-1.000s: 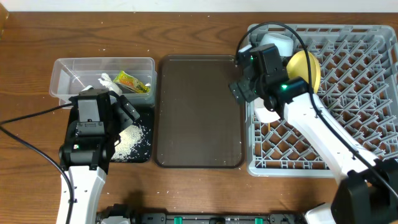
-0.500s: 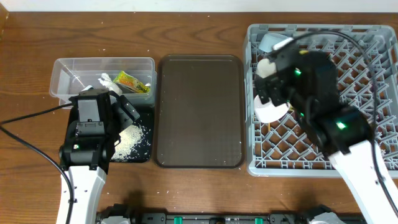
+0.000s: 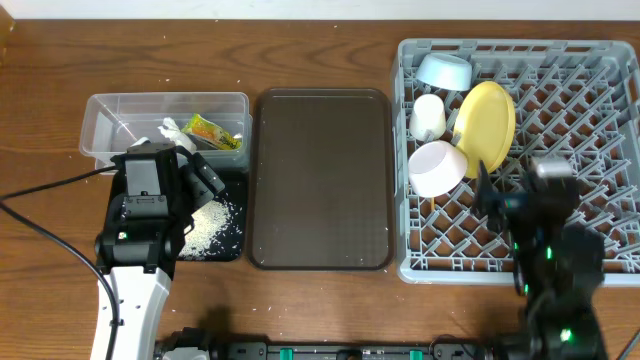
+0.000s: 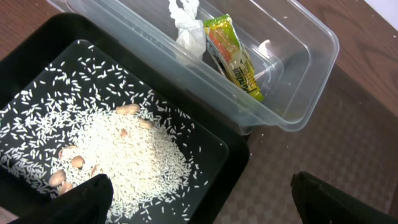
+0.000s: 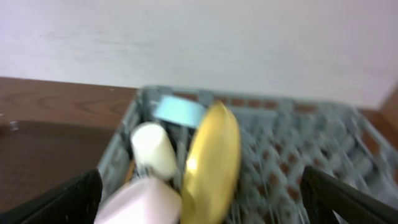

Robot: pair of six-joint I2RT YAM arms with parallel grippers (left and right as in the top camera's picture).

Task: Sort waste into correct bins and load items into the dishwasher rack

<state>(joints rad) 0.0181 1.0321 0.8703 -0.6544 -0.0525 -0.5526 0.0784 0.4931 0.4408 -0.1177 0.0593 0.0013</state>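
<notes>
- Two bins sit at the left end of the wooden counter (image 3: 320,300): a clear tub (image 3: 100,110) at the far side and a black bin (image 3: 228,243) touching its near wall.
- Inside the clear tub lie a crumpled white tissue (image 4: 185,23) and a yellow-green wrapper (image 4: 235,57), just beside each other.
- The black bin holds a heap of white rice (image 4: 134,171) with a few tan nut-like pieces (image 4: 68,163) among the grains.
- The left fingers (image 4: 84,198) hang over the black bin, spread wide apart, with nothing between them.
- A flat dark-brown tray (image 3: 320,180) lies in the middle, between the bins and the rack.
- The grey rack (image 3: 600,120) stands at the right, and all four dishes are in its left part.
- The light-blue bowl (image 3: 445,70) is in the far left corner and the white cup (image 3: 428,117) lies on its side just in front of it.
- The pinkish-white bowl (image 3: 437,168) is next in front.
- The yellow plate (image 3: 485,125) stands on edge beside them, tilted.
- The right fingers (image 5: 62,199) are over the near part of the rack, wide apart and holding nothing.
</notes>
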